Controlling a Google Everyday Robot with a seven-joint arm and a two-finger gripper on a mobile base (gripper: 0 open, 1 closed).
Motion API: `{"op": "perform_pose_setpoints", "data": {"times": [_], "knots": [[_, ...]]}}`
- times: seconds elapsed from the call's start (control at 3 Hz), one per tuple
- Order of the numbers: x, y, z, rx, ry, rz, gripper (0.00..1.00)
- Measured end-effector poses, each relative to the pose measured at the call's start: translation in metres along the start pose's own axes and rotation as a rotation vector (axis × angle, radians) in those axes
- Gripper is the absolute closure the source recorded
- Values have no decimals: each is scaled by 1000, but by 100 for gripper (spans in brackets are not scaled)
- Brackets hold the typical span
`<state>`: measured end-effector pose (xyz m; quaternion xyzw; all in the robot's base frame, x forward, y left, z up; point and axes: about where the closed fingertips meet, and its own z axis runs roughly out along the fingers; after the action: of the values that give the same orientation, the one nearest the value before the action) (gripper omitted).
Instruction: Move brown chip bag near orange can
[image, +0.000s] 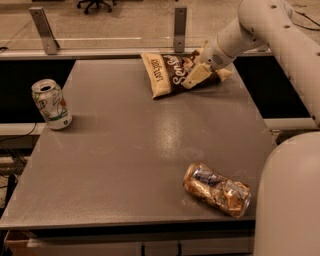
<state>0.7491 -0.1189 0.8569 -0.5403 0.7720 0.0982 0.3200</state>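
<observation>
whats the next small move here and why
Probably lift the brown chip bag slightly and start drawing it toward the near right corner. The gripper sits at the bag's right end by the table's far edge, while the orange can lies on its side near the front right, well apart from the bag.

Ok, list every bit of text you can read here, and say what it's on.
"LATE JULY": sideways on the cream edge of the bag.
"Se...": white script on the bag's brown face; the rest is covered by the hand, which sits over the bag's right part.
White can: label too blurred to read.
Orange can: blue-and-white patch too blurred to read.
</observation>
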Motion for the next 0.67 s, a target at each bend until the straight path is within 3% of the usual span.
{"op": "perform_pose_setpoints", "data": {"times": [0.67], "knots": [[-9, -7, -15, 21, -41, -18, 87]]}}
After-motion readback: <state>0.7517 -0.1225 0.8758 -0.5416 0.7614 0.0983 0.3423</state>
